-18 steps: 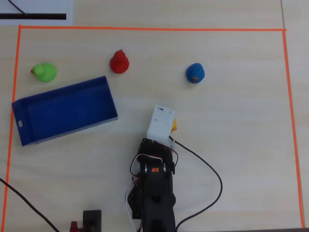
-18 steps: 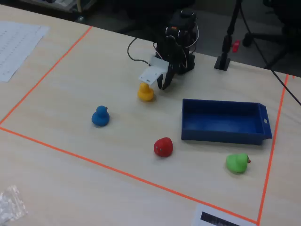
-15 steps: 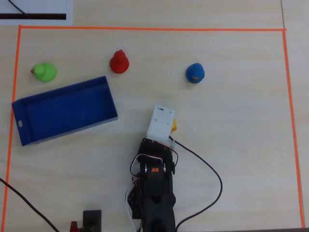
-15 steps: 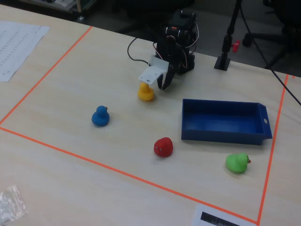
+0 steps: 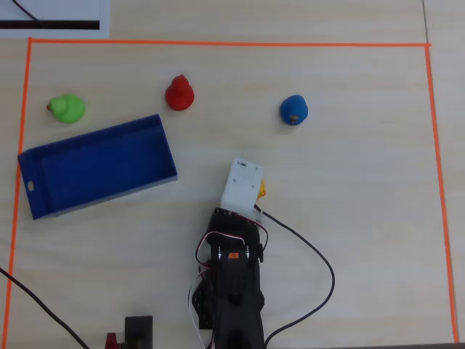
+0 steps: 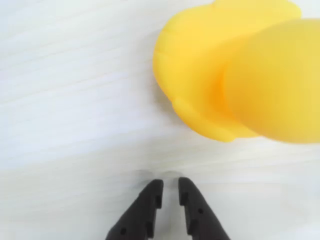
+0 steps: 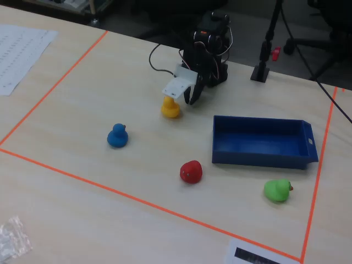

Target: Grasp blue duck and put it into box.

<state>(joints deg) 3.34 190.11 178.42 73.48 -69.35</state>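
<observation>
Sitting untouched on the pale wood-grain table (image 5: 363,218), the small rounded blue toy duck (image 5: 293,110) is well apart from the gripper (image 6: 170,192).
Its smooth, seemingly rubbery body stands free of the shallow dark-blue open-top box (image 5: 43,211), which lies empty at the left of the overhead view. The dark jaws are nearly closed on nothing, low beside a glossy yellow duck (image 6: 235,75); red duck (image 5: 179,93) and green duck (image 5: 67,108) stand apart.
</observation>
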